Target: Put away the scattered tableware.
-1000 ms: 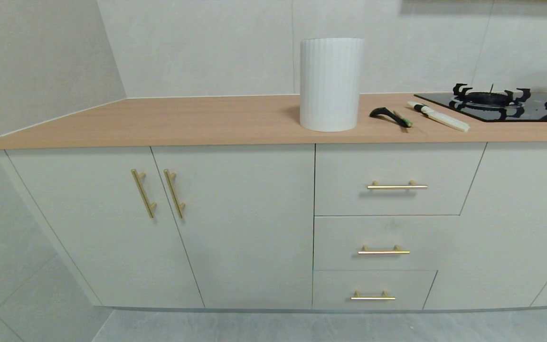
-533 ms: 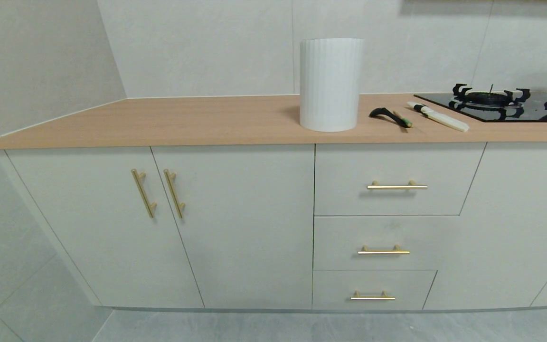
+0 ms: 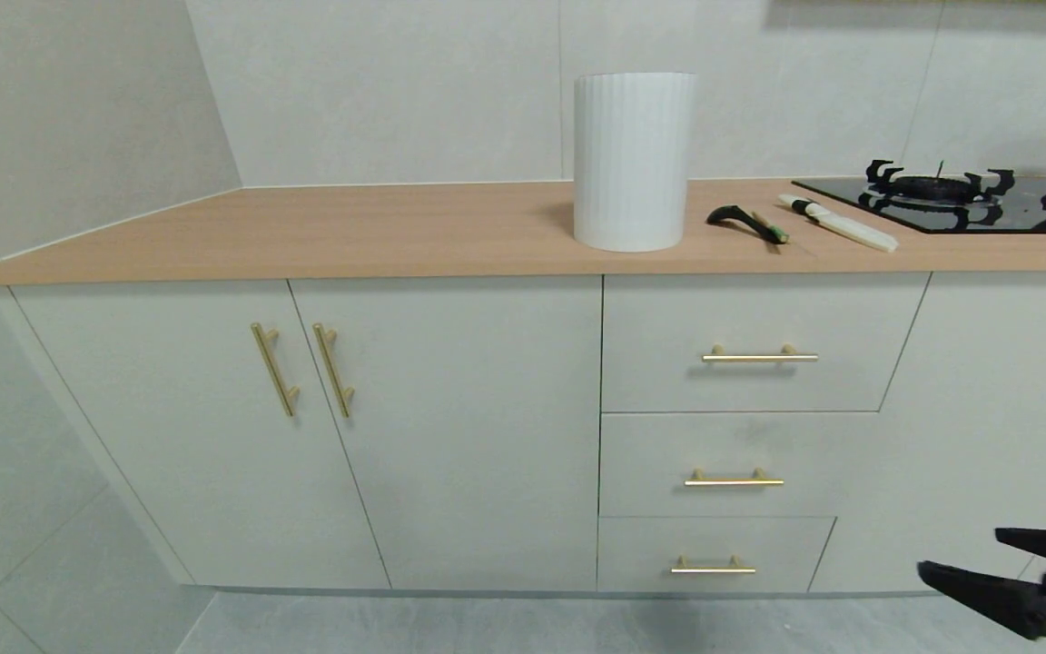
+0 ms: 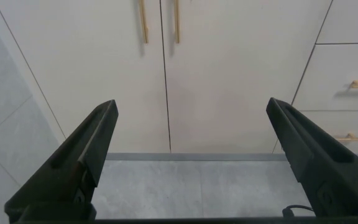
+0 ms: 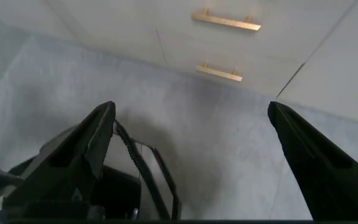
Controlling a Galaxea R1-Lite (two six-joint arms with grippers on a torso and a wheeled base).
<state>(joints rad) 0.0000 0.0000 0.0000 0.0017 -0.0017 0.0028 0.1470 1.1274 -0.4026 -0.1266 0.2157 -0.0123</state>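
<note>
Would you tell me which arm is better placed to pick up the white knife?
Probably the right: the knife lies on the right part of the counter, and the right gripper, open, is on that side; the left gripper faces the cupboard doors.

Wooden counter [image 3: 350,232]: white canister [image 3: 634,163], black utensil [image 3: 745,221], knife [image 3: 836,221], hob [image 3: 1004,212].

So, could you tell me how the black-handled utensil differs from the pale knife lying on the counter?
The black-handled utensil is dark, curved and short; the pale knife is whitish, straight and longer. The utensil lies nearer the white canister, the knife nearer the hob. Both lie flat on the wooden counter.
</note>
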